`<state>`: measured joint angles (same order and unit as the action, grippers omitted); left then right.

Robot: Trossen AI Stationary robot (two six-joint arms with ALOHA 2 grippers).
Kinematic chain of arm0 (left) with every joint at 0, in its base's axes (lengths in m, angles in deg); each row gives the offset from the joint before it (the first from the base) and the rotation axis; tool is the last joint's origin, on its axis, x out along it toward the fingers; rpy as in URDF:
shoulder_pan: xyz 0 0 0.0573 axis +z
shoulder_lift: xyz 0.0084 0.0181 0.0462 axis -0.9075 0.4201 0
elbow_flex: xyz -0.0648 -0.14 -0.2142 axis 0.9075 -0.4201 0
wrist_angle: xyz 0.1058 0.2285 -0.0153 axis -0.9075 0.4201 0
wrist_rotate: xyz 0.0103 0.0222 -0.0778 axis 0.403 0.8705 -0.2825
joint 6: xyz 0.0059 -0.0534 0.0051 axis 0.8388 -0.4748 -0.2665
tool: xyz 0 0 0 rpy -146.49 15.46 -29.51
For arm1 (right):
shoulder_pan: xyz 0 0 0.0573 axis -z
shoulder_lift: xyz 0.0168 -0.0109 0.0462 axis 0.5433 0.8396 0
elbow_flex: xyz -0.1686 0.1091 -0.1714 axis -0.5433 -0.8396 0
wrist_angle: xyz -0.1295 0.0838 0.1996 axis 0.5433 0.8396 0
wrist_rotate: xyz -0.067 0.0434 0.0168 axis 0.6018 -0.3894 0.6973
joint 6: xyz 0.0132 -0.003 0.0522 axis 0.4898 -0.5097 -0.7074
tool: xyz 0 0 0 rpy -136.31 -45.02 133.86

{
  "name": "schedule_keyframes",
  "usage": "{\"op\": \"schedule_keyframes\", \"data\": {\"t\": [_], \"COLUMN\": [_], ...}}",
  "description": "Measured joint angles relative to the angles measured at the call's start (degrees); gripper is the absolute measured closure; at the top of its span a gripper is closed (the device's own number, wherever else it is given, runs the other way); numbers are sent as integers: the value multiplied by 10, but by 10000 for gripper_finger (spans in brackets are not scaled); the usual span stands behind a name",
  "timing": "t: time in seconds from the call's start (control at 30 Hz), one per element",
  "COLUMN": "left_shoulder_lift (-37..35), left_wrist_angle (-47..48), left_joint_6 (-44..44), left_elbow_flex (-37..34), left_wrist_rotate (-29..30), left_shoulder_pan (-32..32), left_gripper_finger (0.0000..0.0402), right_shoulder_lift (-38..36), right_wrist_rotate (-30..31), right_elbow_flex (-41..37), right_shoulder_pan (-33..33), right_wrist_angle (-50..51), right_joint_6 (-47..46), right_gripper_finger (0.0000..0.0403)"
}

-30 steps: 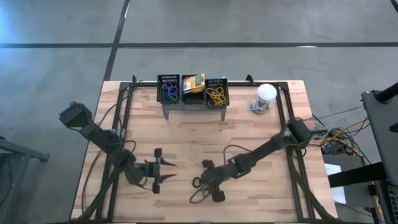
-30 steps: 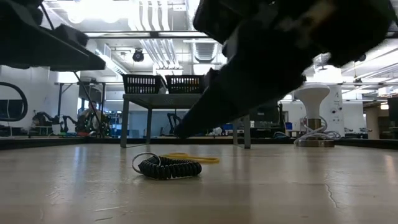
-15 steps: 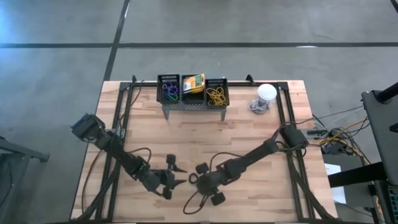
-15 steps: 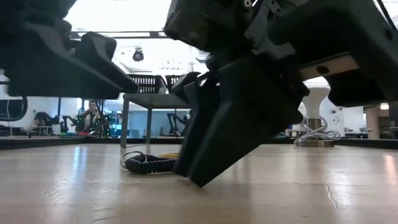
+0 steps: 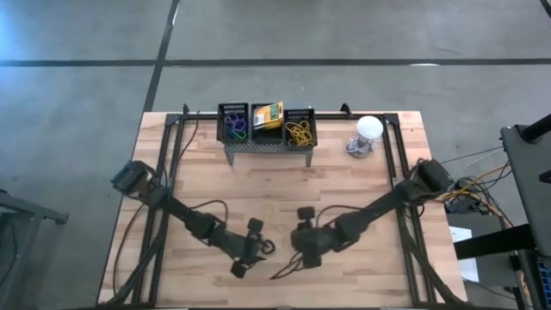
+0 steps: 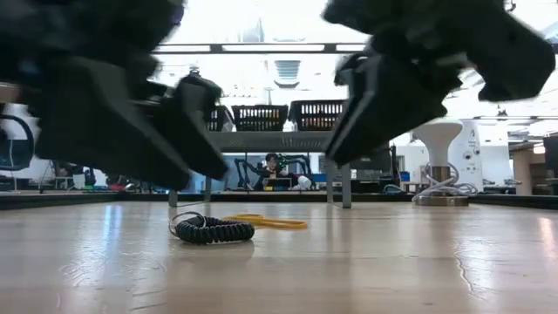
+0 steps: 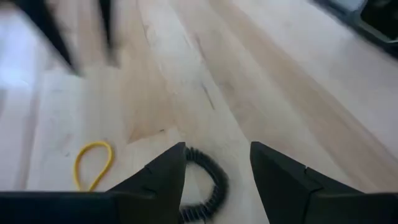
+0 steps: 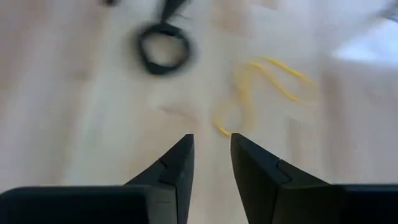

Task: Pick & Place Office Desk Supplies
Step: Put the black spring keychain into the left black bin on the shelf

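A black coiled loop [image 7: 208, 186] lies flat on the wooden table, and a thin yellow band [image 7: 93, 163] lies flat beside it. My left gripper [image 7: 214, 163] is open just above the table, one finger on either side of the loop. My right gripper [image 8: 211, 152] is open and raised, facing the left one, with the yellow band [image 8: 264, 90] and the black loop [image 8: 165, 48] ahead of it. In the low view the loop [image 6: 214, 230] and band [image 6: 266, 223] lie between the two grippers. Three black mesh baskets [image 5: 267, 123] sit on the grey stand at the far edge, holding coloured loops, crayon boxes and yellow bands.
The grey perforated stand [image 5: 269, 148] takes the far middle of the table. A white dome-shaped object [image 5: 368, 129] with a cable sits at the far right. Dark frame rails [image 5: 168, 172] run along both sides. A person [image 6: 277, 166] sits in the room beyond the table.
My left gripper has travelled toward the table's right and near edge, up to the black loop. My right gripper dipped to the table beside the loop, then rose and drew back toward the right. The loop slid a little to the left.
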<state>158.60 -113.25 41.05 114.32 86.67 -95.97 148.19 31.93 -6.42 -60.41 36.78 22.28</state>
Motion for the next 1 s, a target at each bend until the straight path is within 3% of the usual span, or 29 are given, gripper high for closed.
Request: {"op": "schedule_keyframes", "data": {"t": [0.2,0.4,0.53,0.67,0.73,0.83,1.0], "left_shoulder_lift": [21,64,73,64,48,5,-122], "left_wrist_angle": [212,283,289,297,323,380,461], "left_joint_6": [-36,-61,-62,-61,-61,-63,-99], "left_elbow_flex": [104,151,153,154,151,149,164], "left_wrist_rotate": [-61,-96,-98,-96,-93,-78,18], "left_shoulder_pan": [40,51,51,48,46,44,34], "left_gripper_finger": [218,239,281,352,384,388,391], "right_shoulder_lift": [-91,-148,-162,-164,-158,-154,-138], "right_wrist_rotate": [146,188,196,197,197,196,196], "right_elbow_flex": [-106,-204,-248,-267,-267,-268,-268], "right_shoulder_pan": [-25,-30,-30,-29,-27,-24,-12], "right_wrist_angle": [-52,-191,-279,-325,-330,-329,-346], "right_joint_6": [-43,-36,-12,2,4,4,-2], "right_gripper_finger": [308,312,309,313,316,319,321]}}
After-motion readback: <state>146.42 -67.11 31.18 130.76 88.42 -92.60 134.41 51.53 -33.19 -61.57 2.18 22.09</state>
